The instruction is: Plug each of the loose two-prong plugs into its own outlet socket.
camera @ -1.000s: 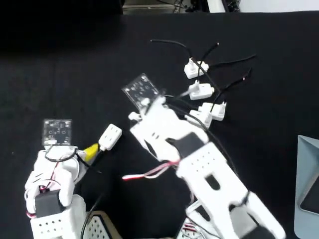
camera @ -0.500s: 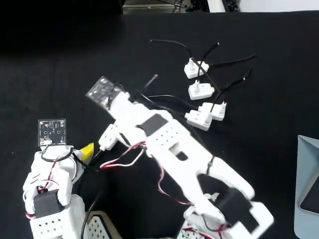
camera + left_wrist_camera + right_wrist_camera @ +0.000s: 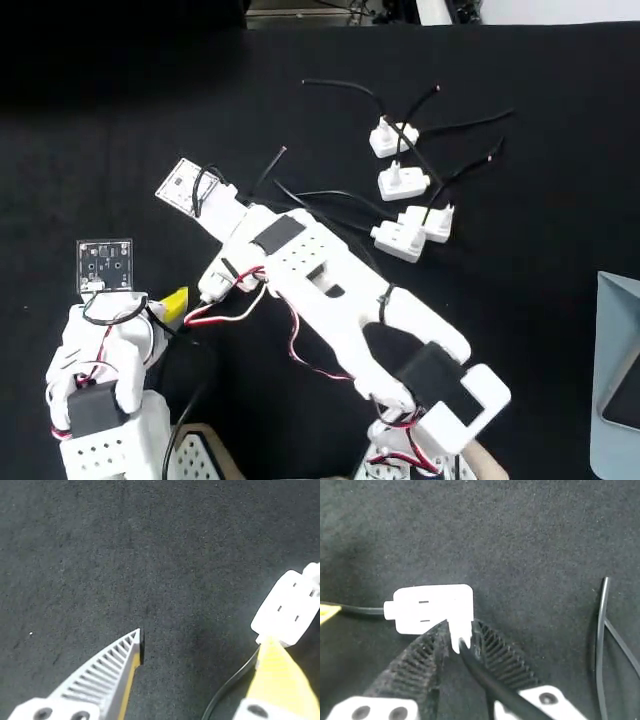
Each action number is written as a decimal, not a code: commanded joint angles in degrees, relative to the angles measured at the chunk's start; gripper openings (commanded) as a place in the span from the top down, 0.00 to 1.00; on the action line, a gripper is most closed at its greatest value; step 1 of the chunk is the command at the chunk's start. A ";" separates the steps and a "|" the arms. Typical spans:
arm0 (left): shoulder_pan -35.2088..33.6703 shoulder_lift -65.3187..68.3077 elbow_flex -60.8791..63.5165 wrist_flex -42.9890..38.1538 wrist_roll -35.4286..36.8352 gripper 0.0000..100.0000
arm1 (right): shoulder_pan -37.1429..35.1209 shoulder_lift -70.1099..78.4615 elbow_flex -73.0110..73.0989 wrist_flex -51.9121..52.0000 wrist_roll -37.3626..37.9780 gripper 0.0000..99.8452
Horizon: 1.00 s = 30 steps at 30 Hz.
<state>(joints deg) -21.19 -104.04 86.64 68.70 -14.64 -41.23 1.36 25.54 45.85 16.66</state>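
Black, felt-like cloth (image 3: 520, 330) covers the whole work surface, matte and a little fuzzy. Near the front left lies the outlet block (image 3: 432, 607), a small, rounded white plastic box with thin slots in its upper face and a black lead (image 3: 360, 611) leaving one end.

The right gripper (image 3: 460, 630) has its dark ribbed fingers clamped on a plug (image 3: 459, 636), a white stub whose stiff black cord (image 3: 485, 680) trails back between them. The plug sits hard against the block's edge. I can't see its prongs, so I can't tell whether they have found a slot.

My guess is that the first insertion is in hand. The next move calls for lining the prongs up with a pair of slots and pushing straight in.

The left gripper (image 3: 202, 637) stands with its fingers wide apart, and its yellow finger (image 3: 272, 670) stops short of the block's lead end.

Four more plugs (image 3: 403, 183) lie close together toward the far right, their thin cords crossing.
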 commanded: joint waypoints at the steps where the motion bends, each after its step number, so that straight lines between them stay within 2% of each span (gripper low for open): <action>1: -0.48 -0.18 -1.19 -0.97 0.53 0.64 | -0.62 0.48 -2.68 -1.49 0.09 0.99; 23: -0.57 -0.18 -0.66 -0.97 0.53 0.64 | -1.14 8.66 0.84 -5.89 0.18 0.99; 30: -0.57 -0.18 -0.57 -0.97 0.53 0.64 | 2.55 5.85 1.27 -5.71 -0.18 0.99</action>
<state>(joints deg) -21.27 -104.04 86.64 68.70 -14.64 -41.58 8.92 25.54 40.04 16.48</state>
